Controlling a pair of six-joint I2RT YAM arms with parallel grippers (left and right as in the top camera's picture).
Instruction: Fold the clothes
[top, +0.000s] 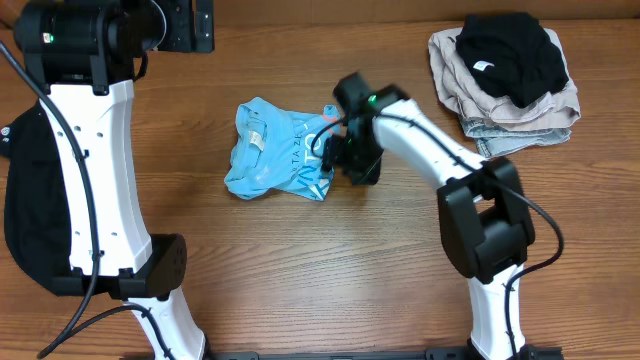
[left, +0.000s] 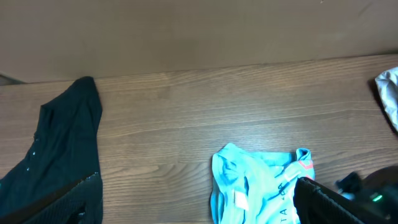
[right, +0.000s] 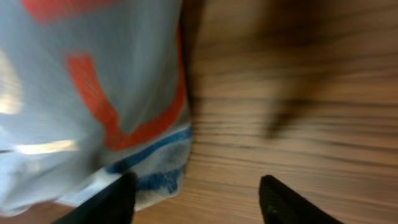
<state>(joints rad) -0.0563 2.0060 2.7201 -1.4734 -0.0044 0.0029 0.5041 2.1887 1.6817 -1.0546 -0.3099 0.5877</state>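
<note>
right gripper, jaws apart, over right edge of crumpled light blue cloth T-shirt | we risk pinching stacked layers together

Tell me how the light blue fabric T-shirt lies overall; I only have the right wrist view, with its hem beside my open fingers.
Observer: The light blue T-shirt with red-orange lettering lies crumpled mid-table, not spread; the right gripper is at its right edge.
Operator: Where is the left arm?
Observer: The white left arm stands along the table's left side, apart from the T-shirt.
Operator: Other clothes?
Observer: A black garment with a white label tops a beige folded pile at the far right corner.
</note>
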